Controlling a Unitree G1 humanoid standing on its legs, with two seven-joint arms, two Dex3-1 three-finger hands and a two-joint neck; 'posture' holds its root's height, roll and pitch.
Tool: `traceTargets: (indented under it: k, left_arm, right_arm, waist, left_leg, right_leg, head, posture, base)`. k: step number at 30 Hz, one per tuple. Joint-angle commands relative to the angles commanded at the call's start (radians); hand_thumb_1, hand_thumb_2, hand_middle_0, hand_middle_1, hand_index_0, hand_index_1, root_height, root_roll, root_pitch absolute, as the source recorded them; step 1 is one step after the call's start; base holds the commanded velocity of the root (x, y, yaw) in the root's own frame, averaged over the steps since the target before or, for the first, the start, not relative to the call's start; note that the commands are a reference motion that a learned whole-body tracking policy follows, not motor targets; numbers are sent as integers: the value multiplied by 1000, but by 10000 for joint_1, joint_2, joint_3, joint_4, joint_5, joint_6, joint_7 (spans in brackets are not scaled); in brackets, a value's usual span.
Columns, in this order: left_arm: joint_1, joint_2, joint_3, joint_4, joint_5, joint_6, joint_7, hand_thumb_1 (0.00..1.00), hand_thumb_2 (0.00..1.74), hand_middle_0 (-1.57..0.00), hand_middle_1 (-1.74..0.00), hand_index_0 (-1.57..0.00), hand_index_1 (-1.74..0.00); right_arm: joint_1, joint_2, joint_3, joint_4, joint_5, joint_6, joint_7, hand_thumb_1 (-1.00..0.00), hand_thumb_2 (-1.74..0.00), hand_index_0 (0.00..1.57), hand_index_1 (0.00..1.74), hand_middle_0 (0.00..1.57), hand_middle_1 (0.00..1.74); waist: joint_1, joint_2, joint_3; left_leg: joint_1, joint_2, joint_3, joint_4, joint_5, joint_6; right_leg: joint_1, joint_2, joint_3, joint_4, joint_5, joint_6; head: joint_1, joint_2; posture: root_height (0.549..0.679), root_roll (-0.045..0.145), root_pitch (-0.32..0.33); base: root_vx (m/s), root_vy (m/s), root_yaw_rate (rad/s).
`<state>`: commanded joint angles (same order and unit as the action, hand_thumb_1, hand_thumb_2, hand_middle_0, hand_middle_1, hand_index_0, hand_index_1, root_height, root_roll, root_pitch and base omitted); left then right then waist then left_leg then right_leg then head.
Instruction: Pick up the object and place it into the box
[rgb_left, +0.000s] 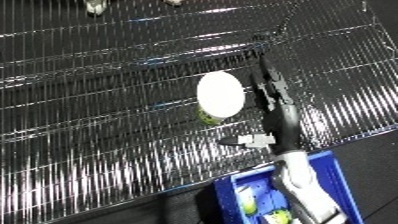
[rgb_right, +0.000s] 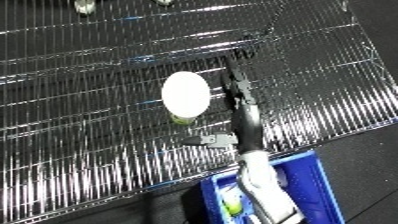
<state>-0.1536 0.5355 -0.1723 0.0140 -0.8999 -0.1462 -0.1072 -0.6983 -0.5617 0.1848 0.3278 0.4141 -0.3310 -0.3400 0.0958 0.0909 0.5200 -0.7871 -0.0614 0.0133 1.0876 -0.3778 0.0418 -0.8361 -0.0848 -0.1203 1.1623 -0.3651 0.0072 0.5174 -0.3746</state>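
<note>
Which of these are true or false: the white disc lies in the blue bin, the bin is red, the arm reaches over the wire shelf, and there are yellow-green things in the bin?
1. The white disc lies in the bin. False: it is out over the wire shelf.
2. The bin is red. False: it is blue.
3. The arm reaches out over the wire shelf. True.
4. Yellow-green things lie in the bin. True.
</note>
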Motion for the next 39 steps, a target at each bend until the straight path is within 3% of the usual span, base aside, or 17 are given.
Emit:
traceTargets:
  k: [14, 25, 33, 39]
  left_arm:
    - [-249, -12, -301, -118, -64, 63, 179, 1000, 1740, -1570, -1740, -1570, -1740]
    - [-299, -183, -500, -114, -21, -31, 214, 1000, 1740, -1570, -1740, -1570, -1740]
    - [-241, -251, -475, -59, 13, -129, 144, 1000, 1740, -1570, -1740, -1570, -1740]
    - [-4, -319, -273, -32, 56, -248, 73, 1000, 1740, -1570, -1740, -1570, -1740]
  right_arm:
    - [-1156, -163, 737, 1063, 202, 533, 530, 0, 0, 0, 0, 0, 0]
    - [-1646, 102, 1073, 1335, 349, 631, 839, -550, -957, 864, 957, 864, 957]
    - [-1689, 2, 987, 1299, 259, 559, 665, -550, -957, 864, 957, 864, 957]
    - [-1072, -91, 579, 214, -137, 419, 449, -550, -957, 864, 957, 864, 957]
  waist:
    - [250, 136, 0]
    - [288, 216, 0]
    - [232, 205, 0]
    - [26, 104, 0]
  left_leg:
    - [-441, -59, -72, 145, -79, 47]
    - [-381, -124, -84, -100, -52, 16]
    - [-205, -87, -62, -334, 32, 9]
    - [22, -27, -22, -579, 64, -3]
  right_leg:
    - [-446, -9, -65, 90, -54, -68]
    - [-407, 41, -38, -120, -34, -75]
    - [-272, 61, -3, -273, 31, -68]
    - [-99, 135, 75, -454, 88, -40]
  head:
    - [380, 425]
    - [558, 471]
    - [612, 535]
    - [502, 515]
  posture:
    - [569, 57, 128]
    - [573, 60, 139]
    - [577, 60, 138]
    - [581, 59, 137]
  base:
    - [-5, -8, 25]
    - [-13, 3, 19]
    - [-36, 6, -32]
    - [-43, 15, -73]
